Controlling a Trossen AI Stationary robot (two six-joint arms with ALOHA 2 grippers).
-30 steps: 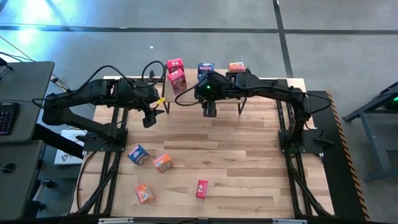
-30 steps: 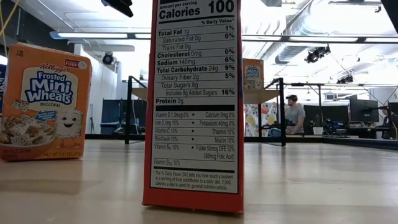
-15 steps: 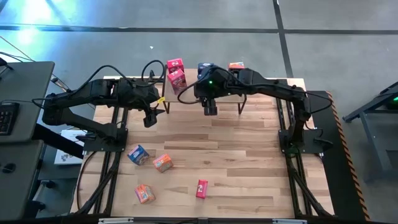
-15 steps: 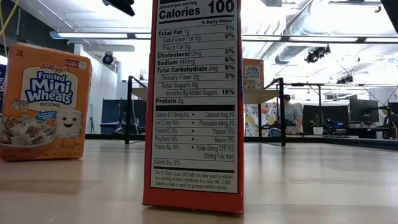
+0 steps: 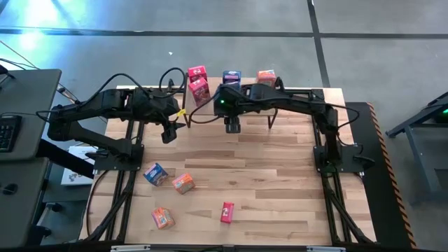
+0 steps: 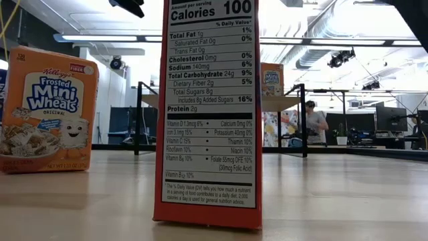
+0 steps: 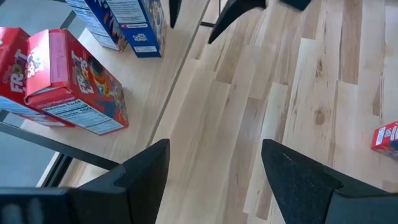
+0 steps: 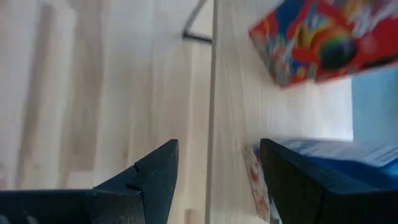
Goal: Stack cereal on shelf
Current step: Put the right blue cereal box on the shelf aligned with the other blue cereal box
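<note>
While the right gripper [image 5: 232, 127] hung open and empty just in front of the shelf [image 5: 283, 93], the left gripper [image 5: 168, 133] waited open off its left end.

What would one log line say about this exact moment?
shelf: five cereal boxes on it | table: four boxes loose | left gripper: open, empty | right gripper: open, empty, by shelf
</note>
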